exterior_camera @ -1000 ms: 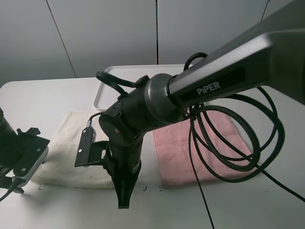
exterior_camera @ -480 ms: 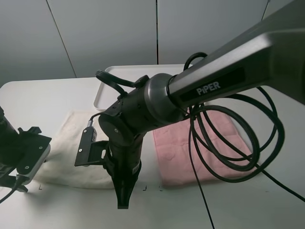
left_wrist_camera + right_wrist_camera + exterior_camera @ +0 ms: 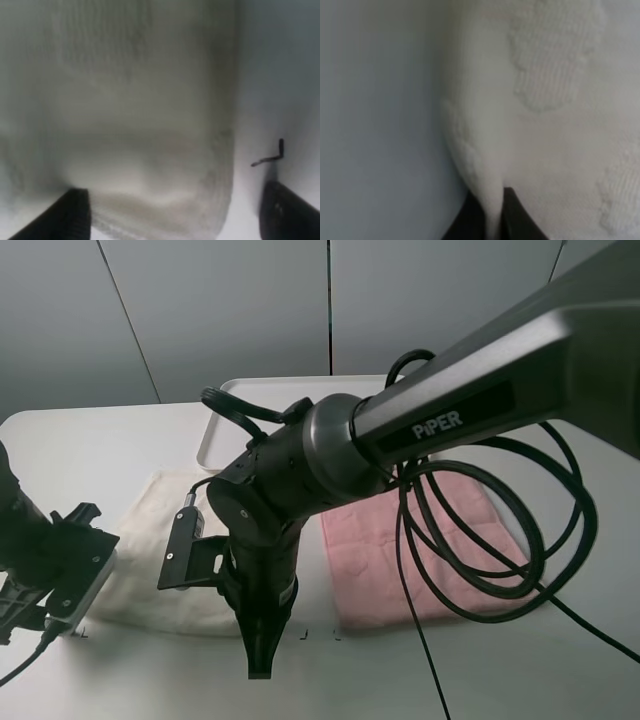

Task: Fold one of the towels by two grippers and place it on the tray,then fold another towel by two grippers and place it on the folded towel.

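We see our right pincer [image 3: 492, 202] clamped on a raised fold of the cream towel [image 3: 150, 530], which lies flat near the worktop's [image 3: 60, 440] front edge. Our left pincer [image 3: 177, 212] stands open astride the towel's front-left corner. The tray [image 3: 280, 390] sits toward the back edge.

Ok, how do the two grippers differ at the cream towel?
The right gripper is shut, pinching a fold of the cream towel; the left gripper is open. The right gripper holds cloth; the left gripper only straddles a corner. Both sit at its front edge.
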Tool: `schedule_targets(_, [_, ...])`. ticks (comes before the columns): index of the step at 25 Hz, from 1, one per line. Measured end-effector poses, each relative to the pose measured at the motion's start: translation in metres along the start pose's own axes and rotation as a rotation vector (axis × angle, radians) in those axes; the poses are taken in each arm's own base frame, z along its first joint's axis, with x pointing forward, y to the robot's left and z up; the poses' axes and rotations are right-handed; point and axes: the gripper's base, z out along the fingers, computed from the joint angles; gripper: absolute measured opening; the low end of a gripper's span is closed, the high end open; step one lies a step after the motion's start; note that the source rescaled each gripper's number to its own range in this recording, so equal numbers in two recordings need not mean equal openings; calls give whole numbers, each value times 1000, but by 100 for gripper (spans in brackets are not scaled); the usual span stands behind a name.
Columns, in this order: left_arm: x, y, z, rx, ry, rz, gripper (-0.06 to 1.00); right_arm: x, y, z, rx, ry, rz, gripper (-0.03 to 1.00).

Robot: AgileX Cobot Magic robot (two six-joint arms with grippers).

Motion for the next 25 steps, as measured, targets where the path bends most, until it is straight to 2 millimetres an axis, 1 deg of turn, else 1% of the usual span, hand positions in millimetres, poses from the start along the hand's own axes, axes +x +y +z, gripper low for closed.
schedule_targets(1, [0,1,0,-14,1,-7,77,0,0,0,-1,2,0,0])
schedule_targets(2, [0,2,0,-23,2,-12,64,0,0,0,-1,2,0,0])
schedule_targets(4, [0,4,0,-45,2,-16,33,0,0,0,-1,2,0,0])
schedule_targets(5, [0,5,0,-57,3,-18,15,0,0,0,-1,2,0,0])
schedule_targets(6, [0,5,0,-59,3,-18,6,0,0,0,-1,2,0,0])
schedule_targets(8, [0,5,0,-59,3,-18,3,0,0,0,-1,2,10,0])
schedule_targets(12, [0,4,-2,-57,3,-20,2,1,-1,0,-1,2,66,0])
schedule_targets(16, [-1,-3,-7,-24,-1,-44,2,4,-7,-8,3,-7,135,0])
schedule_targets(20, [-1,-4,-19,-48,-4,-131,2,12,-26,-29,17,-58,285,0])
schedule_targets(25, [-3,11,-38,-109,-41,-309,2,25,-44,-62,3,-120,420,0])
